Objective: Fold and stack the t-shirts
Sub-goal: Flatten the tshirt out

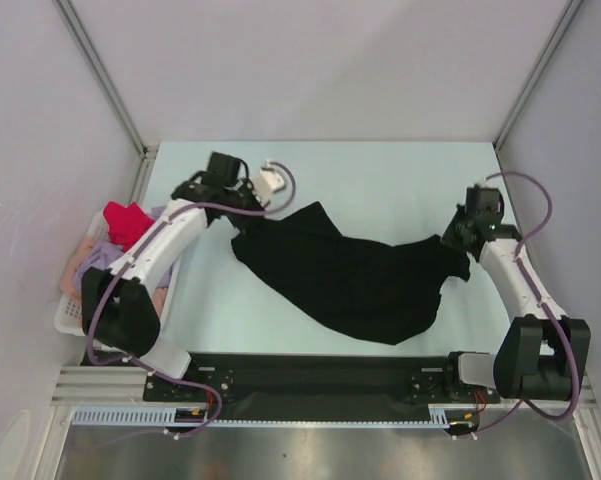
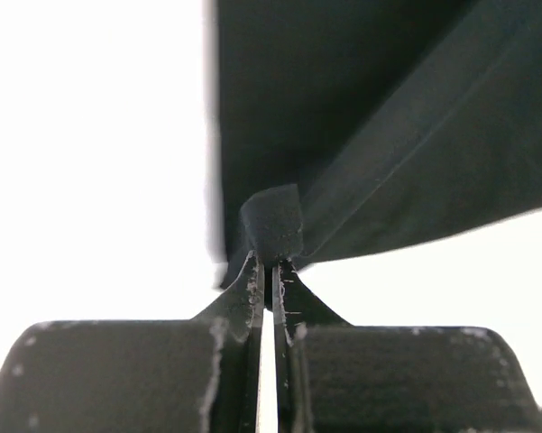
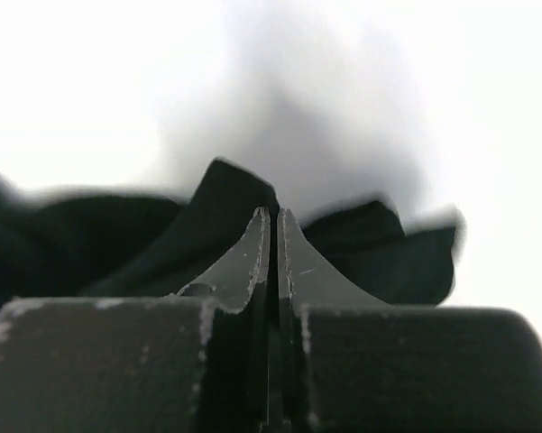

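A large black t-shirt [image 1: 350,275] lies rumpled across the middle of the table, stretched between my two grippers. My left gripper [image 1: 250,215] is at its far-left corner; in the left wrist view the gripper [image 2: 269,263] is shut on a small fold of the black cloth [image 2: 343,108], which hangs taut away from it. My right gripper [image 1: 458,242] is at the shirt's right end; in the right wrist view it [image 3: 272,213] is shut with bunched black cloth [image 3: 162,244] pinched at the tips. A red t-shirt [image 1: 127,222], a lavender one [image 1: 100,256] and a pale pink one [image 1: 72,270] lie heaped at the far left.
A white lattice basket [image 1: 70,312] stands at the table's left edge under the left arm, holding the coloured shirts. Grey walls with metal posts [image 1: 105,75] close in the table on three sides. Bare pale tabletop [image 1: 380,180] lies beyond the black shirt.
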You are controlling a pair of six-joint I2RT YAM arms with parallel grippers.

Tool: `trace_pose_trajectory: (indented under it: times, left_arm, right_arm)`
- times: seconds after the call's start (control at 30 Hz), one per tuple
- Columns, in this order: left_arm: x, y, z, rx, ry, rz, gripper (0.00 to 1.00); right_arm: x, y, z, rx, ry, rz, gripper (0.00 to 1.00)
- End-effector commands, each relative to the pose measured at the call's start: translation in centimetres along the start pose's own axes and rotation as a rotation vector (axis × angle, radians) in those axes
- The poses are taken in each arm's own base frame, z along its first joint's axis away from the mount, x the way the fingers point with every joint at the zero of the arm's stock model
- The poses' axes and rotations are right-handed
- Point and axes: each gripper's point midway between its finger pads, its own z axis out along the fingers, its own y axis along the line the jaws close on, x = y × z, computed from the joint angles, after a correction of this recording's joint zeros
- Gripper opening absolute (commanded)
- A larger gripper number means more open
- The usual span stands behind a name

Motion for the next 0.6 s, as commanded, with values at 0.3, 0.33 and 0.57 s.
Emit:
trace_pose_trajectory:
  times: [0.3, 0.33, 0.57]
  left_arm:
    - [-16.4, 12.6, -29.8, -0.639, -0.646, -0.101, 0.0]
    - [-16.6, 12.3, -30.9, -0.652, -0.657, -0.093, 0.0]
    - [-14.5, 8.6, -34.5, -0.671, -0.646, -0.064, 0.0]
  right_arm:
    - [-28.6, 11.1, -26.0, -0.365, -0.797, 0.001, 0.0]
    - [-29.6, 11.5, -29.2, -0.392, -0.863, -0.026, 0.0]
    - [-26.8, 10.9, -37.4, -0.48, -0.955, -0.1, 0.0]
